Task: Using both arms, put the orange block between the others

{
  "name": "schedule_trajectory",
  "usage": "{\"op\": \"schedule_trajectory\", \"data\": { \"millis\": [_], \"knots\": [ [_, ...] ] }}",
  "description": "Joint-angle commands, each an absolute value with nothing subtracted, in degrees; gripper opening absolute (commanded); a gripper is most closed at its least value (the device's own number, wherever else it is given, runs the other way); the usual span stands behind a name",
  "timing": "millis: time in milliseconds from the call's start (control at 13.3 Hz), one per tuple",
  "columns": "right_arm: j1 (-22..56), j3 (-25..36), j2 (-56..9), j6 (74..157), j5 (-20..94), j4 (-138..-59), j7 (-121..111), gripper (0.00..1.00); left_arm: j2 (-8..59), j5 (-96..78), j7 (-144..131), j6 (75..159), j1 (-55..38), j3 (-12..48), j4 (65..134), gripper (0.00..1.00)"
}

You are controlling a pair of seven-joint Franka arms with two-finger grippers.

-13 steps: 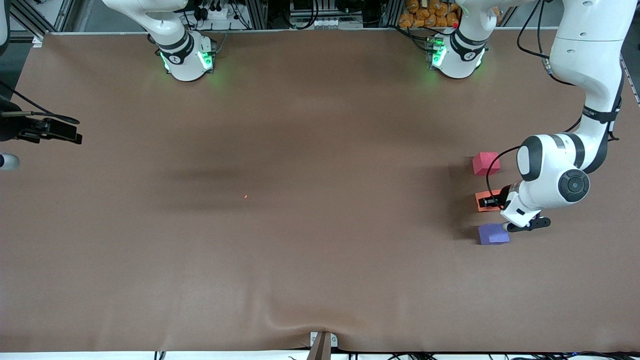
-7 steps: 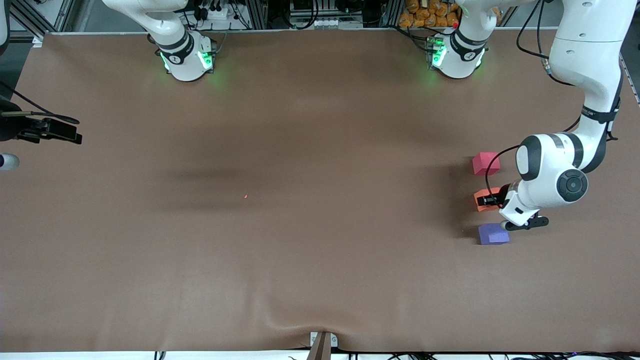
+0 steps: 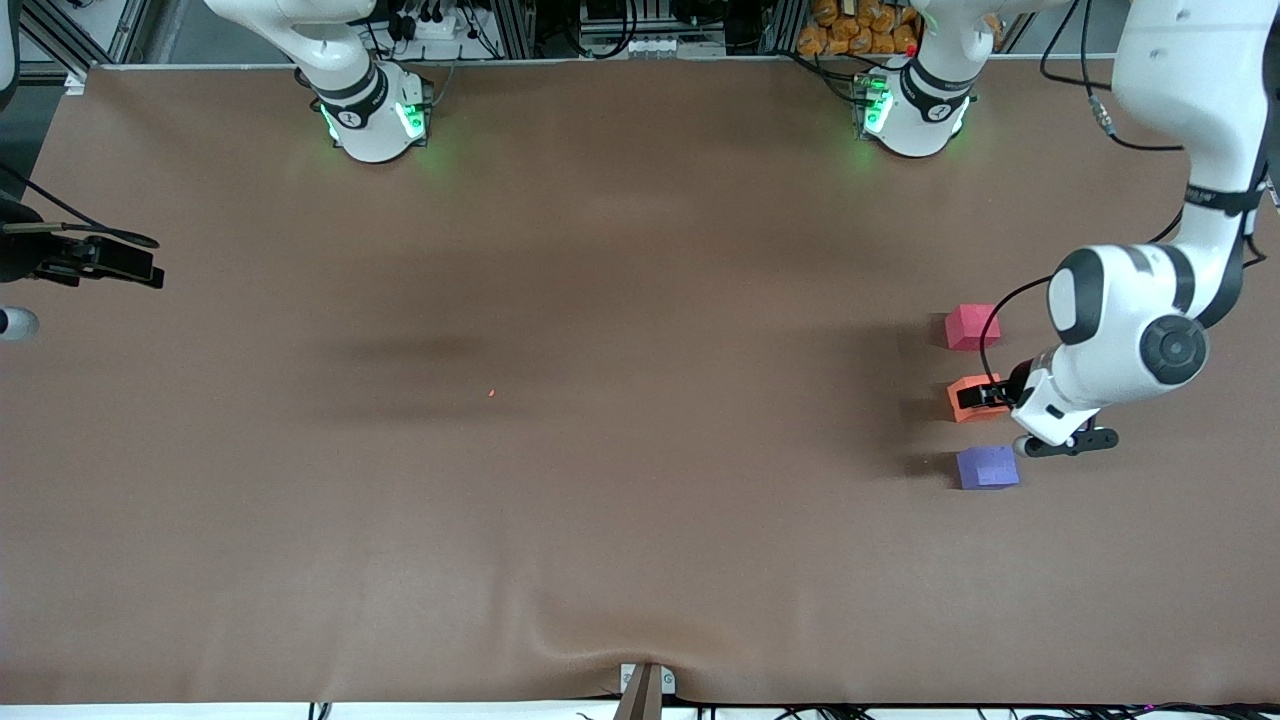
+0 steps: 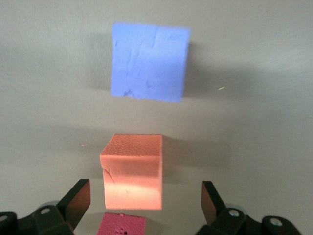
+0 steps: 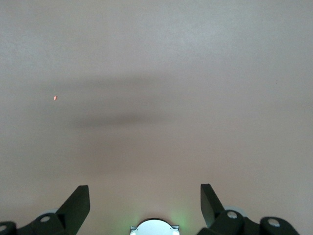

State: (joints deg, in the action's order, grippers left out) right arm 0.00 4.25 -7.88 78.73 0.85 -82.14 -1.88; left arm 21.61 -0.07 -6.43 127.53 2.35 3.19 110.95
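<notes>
1. Robotics lab, by all signs: two large white jointed robot arms with black joint bands, bases lit green (image 3: pixel 375 118) (image 3: pixel 912 112), bolted along one edge of a wide table under a plain brown cloth (image 3: pixel 600 300).
2. Aluminium-profile framing (image 3: pixel 520 25) above that edge, with bundled black cables (image 3: pixel 440 20) and power strips.
3. Camera mount bracket (image 3: pixel 645 685) at the table edge nearest the front camera.
4. Test props only: three small matte foam cubes, pinkish-red (image 3: pixel 971 326), orange (image 3: pixel 968 399), purple-blue (image 3: pixel 986 467).
</notes>
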Motion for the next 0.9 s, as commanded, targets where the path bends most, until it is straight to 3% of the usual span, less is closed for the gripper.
{"op": "schedule_trajectory", "data": {
  "millis": [0, 226, 603, 828],
  "knots": [
    [-0.62, 3.95, -7.47, 77.78, 1.32, -81.56, -2.02, 1.00, 14.87, 0.79, -6.86, 126.21, 2.46, 4.65, 112.06, 1.00],
    [-0.62, 4.04, -7.38, 77.78, 1.06, -81.56, -2.02, 1.00, 9.42, 0.88, -6.77, 122.45, 2.46, 6.32, 111.45, 1.00],
    [-0.62, 4.04, -7.30, 77.70, 0.70, -81.30, -2.11, 1.00, 1.68, 0.97, -5.89, 108.84, 2.55, 9.05, 106.97, 1.00],
    [-0.62, 4.04, -7.38, 77.78, 0.70, -81.30, -2.11, 1.00, 0.96, 0.97, -3.97, 101.62, 2.81, 9.67, 100.58, 1.00]
  ]
}}
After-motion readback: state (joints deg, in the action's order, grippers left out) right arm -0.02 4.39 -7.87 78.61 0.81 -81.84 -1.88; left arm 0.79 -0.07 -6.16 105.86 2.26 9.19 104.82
